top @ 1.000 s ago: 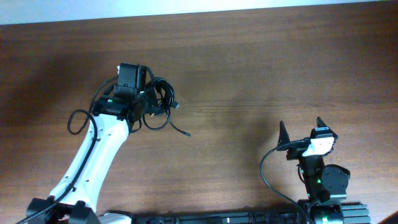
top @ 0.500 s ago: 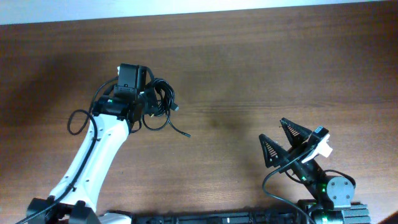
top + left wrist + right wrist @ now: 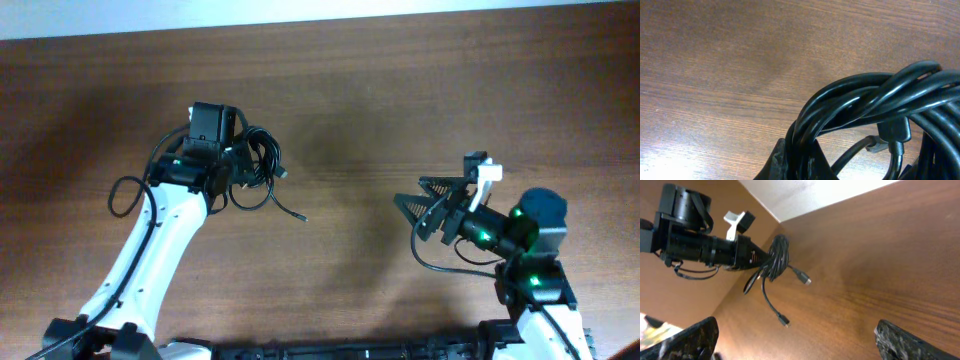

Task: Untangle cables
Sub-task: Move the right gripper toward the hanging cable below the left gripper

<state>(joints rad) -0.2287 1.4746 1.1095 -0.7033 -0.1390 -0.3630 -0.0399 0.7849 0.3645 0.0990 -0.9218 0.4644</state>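
Our left hand [image 3: 240,163] clamps the cables [image 3: 262,158] at ten o'clock on the counter [image 3: 400,90]; we judge them light, limp and slick. Our right hand [image 3: 415,205], spread wide at four o'clock, should take the trailing plug end [image 3: 302,216].

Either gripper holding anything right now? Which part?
Left gripper is shut on the cables, pinching the bunched loops; the plug ends are free. Right gripper is open and empty.
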